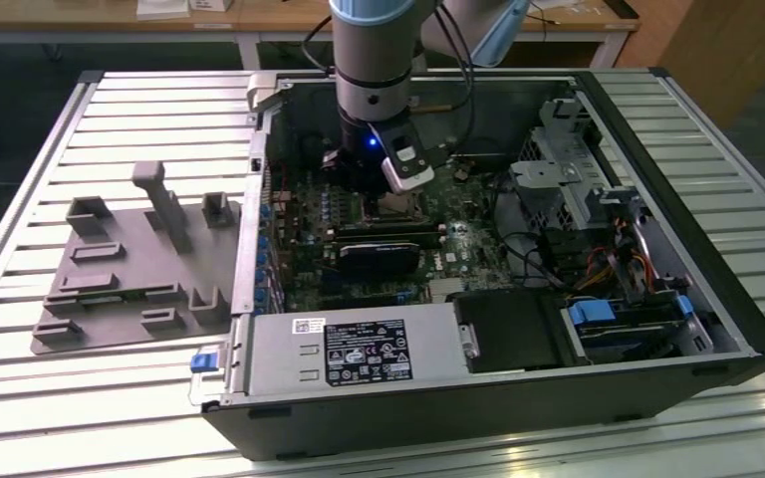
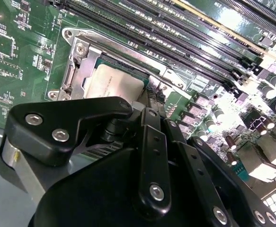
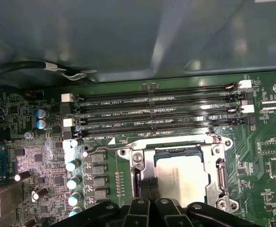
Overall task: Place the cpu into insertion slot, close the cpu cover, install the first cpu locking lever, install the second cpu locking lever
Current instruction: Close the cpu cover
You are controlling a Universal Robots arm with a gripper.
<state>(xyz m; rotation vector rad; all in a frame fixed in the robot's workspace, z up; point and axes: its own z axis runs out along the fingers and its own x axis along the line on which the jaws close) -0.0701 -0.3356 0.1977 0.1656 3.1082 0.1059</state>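
The exterior view looks down into the open computer case [image 1: 489, 428] from well back. Both my wrist views hover close, seemingly angled differently, sharing the cpu [image 2: 113, 84] [image 3: 181, 176].

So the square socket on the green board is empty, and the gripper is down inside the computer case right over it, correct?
Not empty: the first wrist view shows the cpu seated in the insertion slot, its silver-grey top showing. The rest holds: the gripper is inside the computer case, right over it.
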